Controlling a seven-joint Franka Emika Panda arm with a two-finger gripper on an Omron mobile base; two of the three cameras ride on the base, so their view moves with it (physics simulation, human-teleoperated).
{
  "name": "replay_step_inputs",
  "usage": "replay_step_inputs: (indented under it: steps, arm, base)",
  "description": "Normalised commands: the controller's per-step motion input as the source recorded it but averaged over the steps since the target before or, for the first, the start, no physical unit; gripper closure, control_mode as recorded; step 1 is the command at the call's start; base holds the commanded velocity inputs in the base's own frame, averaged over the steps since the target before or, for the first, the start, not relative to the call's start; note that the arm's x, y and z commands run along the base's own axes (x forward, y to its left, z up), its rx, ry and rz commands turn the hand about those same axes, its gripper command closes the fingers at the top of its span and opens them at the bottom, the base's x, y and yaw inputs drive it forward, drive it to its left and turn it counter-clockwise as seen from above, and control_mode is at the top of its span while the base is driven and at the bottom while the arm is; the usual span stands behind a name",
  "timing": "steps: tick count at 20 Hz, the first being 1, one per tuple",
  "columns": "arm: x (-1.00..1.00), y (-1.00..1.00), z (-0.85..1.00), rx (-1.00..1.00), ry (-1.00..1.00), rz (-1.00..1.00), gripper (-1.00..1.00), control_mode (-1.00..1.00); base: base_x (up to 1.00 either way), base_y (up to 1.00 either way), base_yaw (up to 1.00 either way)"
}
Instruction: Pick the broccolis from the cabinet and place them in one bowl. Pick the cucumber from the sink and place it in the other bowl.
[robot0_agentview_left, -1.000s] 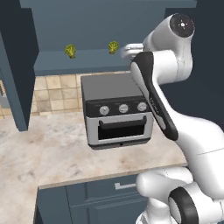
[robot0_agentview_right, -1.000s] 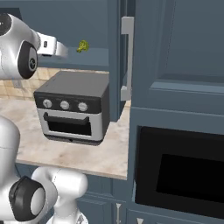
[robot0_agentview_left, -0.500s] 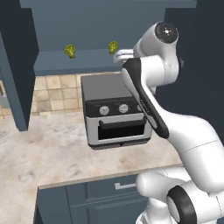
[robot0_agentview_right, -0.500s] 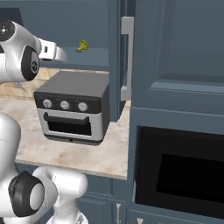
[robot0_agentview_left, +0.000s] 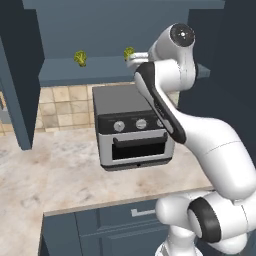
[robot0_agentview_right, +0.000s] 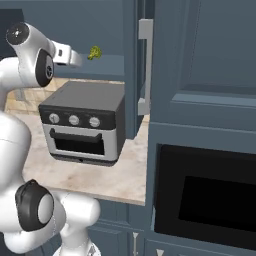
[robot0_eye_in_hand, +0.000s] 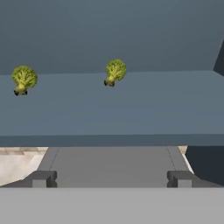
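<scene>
- Swung left and up toward the open cabinet (robot0_agentview_left: 115, 30) since a second ago, base views unchanged.
- Pincer (robot0_eye_in_hand: 111, 177) spread wide, empty, level with the shelf (robot0_eye_in_hand: 131, 109) edge, above the oven (robot0_agentview_left: 132, 127).
- Nearer floret (robot0_eye_in_hand: 115, 71) dead ahead, upright on the shelf; second floret (robot0_eye_in_hand: 23, 78) well left.
- Best driven straight in, tips either side of the nearer floret, then closed low on the stem.

From the left base view the arm covers part of the right broccoli (robot0_agentview_left: 129, 52) and the toaster oven's (robot0_agentview_left: 131, 131) right side, and the gripper's showing to the left of the wrist.
</scene>
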Motion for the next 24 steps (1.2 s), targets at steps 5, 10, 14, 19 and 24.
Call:
replay_step_inputs:
  steps: [5,10,14,19,24]
  arm:
    - [0.48,0.0,0.0,0.0,0.0,0.0,-1.0,-1.0]
    - [0.55,0.0,0.09,0.0,0.0,0.0,-1.0,-1.0]
    - [0.6,0.0,0.03,0.0,0.0,0.0,-1.0,-1.0]
    - [0.57,0.0,0.01,0.0,0.01,0.0,-1.0,-1.0]
    - [0.54,0.01,0.0,0.0,0.07,0.0,-1.0,-1.0]
  base:
    - [0.0,0.0,0.0]
    - [0.0,0.0,0.0]
    - [0.0,0.0,0.0]
    - [0.0,0.0,0.0]
    - [0.0,0.0,0.0]
